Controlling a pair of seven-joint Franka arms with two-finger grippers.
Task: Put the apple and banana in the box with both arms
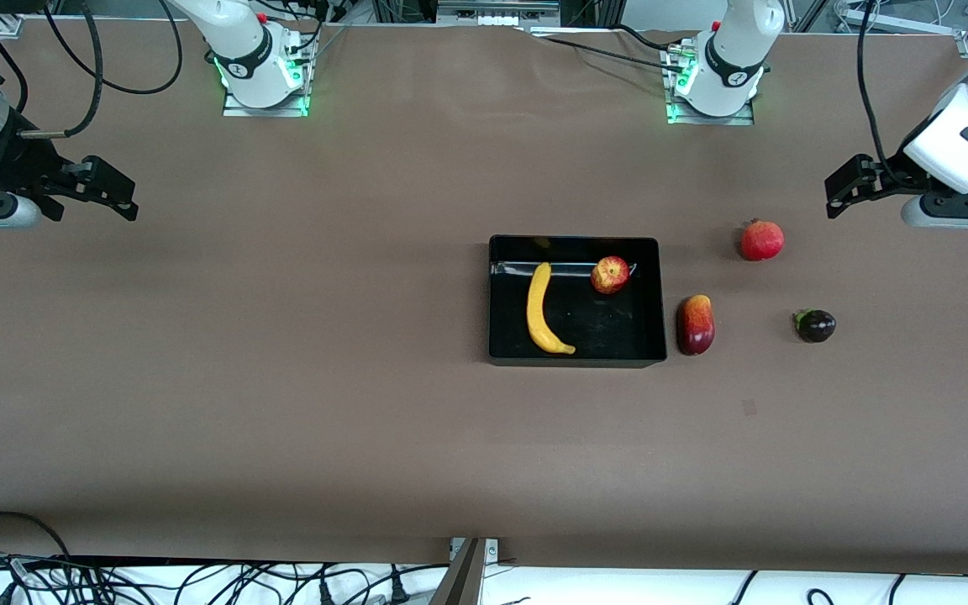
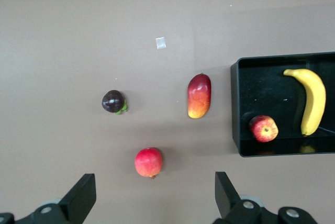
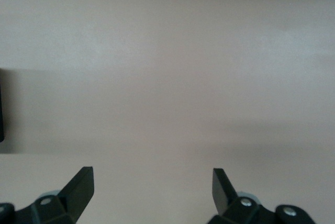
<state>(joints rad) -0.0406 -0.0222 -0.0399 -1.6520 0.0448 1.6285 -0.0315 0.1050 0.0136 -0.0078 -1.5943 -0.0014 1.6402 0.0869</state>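
The black box point(image 1: 576, 360) stands mid-table. The yellow banana point(image 1: 541, 308) lies inside it, and the red-and-yellow apple point(image 1: 610, 274) sits inside it beside the banana, toward the left arm's end. The left wrist view shows the box point(image 2: 235, 106), banana point(image 2: 310, 99) and apple point(image 2: 263, 128) too. My left gripper point(image 1: 844, 192) is open and empty, up in the air at the left arm's end of the table; in its wrist view point(image 2: 155, 192) a red round fruit lies just ahead of its fingertips. My right gripper point(image 1: 110, 192) is open and empty over bare table at the right arm's end point(image 3: 153, 187).
A uniformly red round fruit with a crown tip point(image 1: 762, 240), a red-yellow mango-like fruit point(image 1: 696, 324) and a small dark purple fruit point(image 1: 815, 325) lie on the brown cloth beside the box, toward the left arm's end. A small pale patch point(image 1: 749, 407) marks the cloth.
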